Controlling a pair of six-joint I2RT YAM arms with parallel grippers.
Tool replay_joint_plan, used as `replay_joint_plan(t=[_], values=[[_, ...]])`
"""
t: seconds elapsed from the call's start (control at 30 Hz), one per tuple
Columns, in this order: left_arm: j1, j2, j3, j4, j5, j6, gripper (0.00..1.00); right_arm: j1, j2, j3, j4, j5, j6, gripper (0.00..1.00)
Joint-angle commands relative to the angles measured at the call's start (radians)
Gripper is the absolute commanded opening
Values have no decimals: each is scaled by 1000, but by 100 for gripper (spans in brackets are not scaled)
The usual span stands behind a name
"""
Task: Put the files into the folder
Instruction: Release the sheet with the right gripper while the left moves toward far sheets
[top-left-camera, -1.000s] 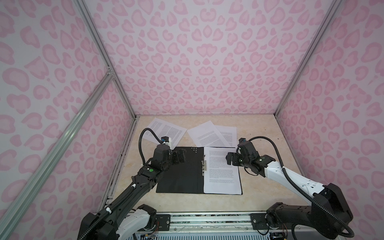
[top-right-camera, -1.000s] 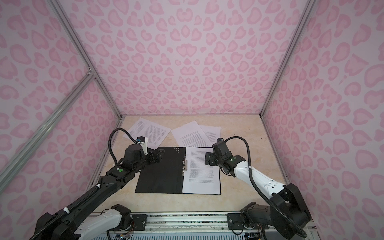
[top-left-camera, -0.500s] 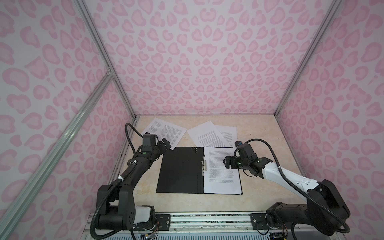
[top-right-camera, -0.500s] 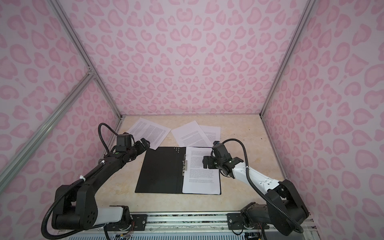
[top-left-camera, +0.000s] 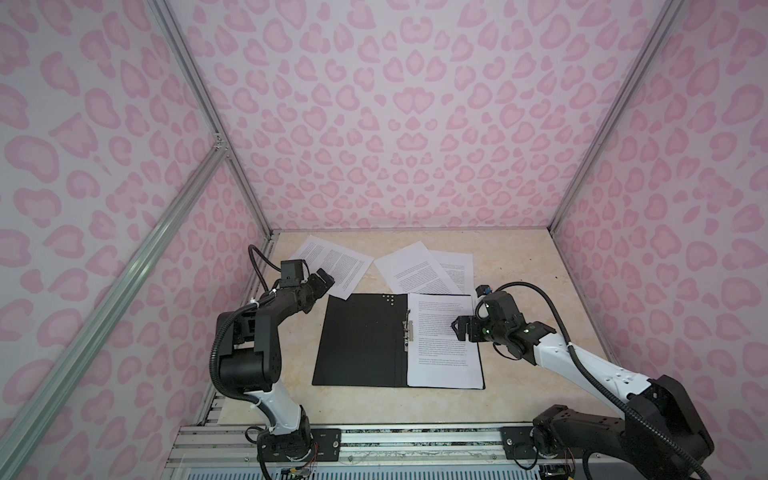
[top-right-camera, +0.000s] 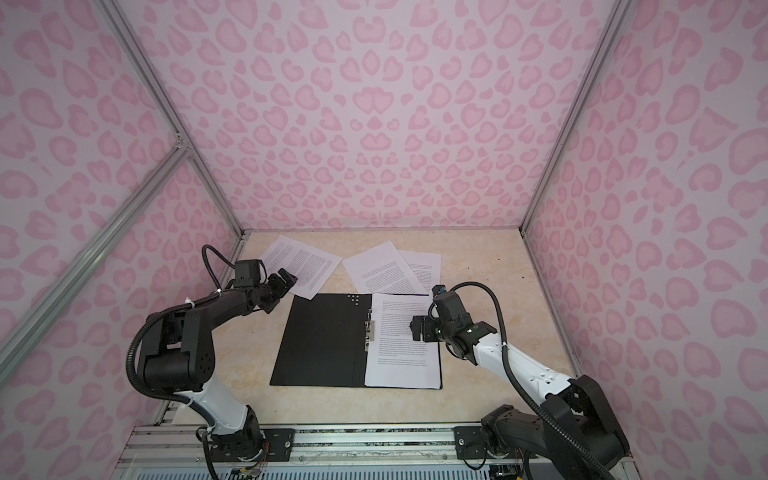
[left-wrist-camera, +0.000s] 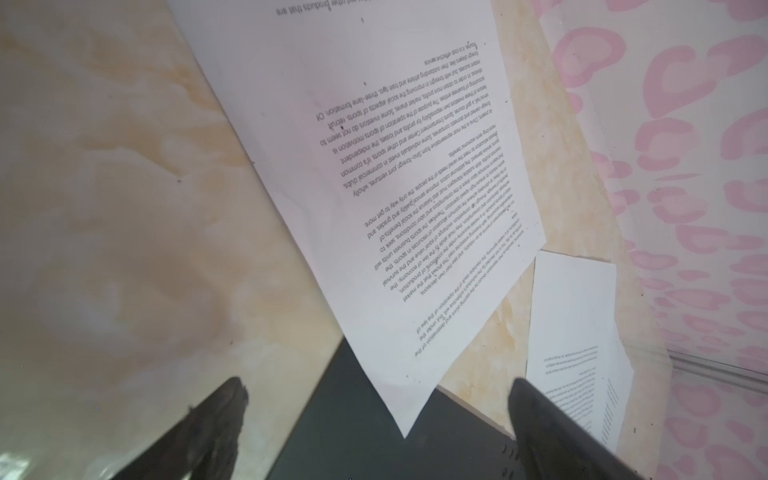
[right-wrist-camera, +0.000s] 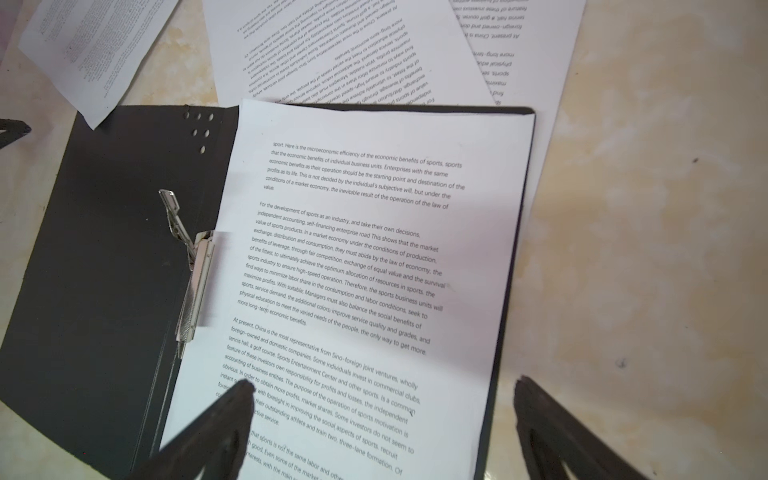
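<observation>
The black folder (top-left-camera: 361, 338) lies open on the beige table, with its metal clip (top-left-camera: 408, 331) at the spine. One of the files (top-left-camera: 442, 340) rests on its right half. My right gripper (top-left-camera: 461, 328) hovers open over that sheet (right-wrist-camera: 365, 249), holding nothing. A second sheet (top-left-camera: 336, 266) lies at the back left, its corner overlapping the folder's far left corner (left-wrist-camera: 374, 449). My left gripper (top-left-camera: 322, 280) stands open just above that corner (left-wrist-camera: 399, 415). Two overlapping sheets (top-left-camera: 419, 270) lie behind the folder.
Pink-patterned walls (top-left-camera: 395, 145) close in the left, back and right sides, with aluminium posts (top-left-camera: 249, 199) at the corners. A metal rail (top-left-camera: 415, 440) with both arm bases runs along the front edge. Bare tabletop (top-left-camera: 540, 291) shows right of the folder.
My left gripper has drawn back from over the folder's left half to its far left corner, its arm folding up. The right gripper has edged slightly forward over the filed sheet.
</observation>
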Motion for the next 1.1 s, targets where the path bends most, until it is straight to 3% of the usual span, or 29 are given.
replay_joint_plan(t=[0.0, 0.43, 1.07], values=[[4, 48, 22, 81, 30, -29, 100, -5, -8, -11, 28, 5, -14, 97], [12, 138, -66, 346, 43, -170, 99, -7, -27, -18, 27, 30, -14, 96], [16, 274, -159, 1002, 221, -416, 98, -6, 3, -19, 44, 1, -9, 95]])
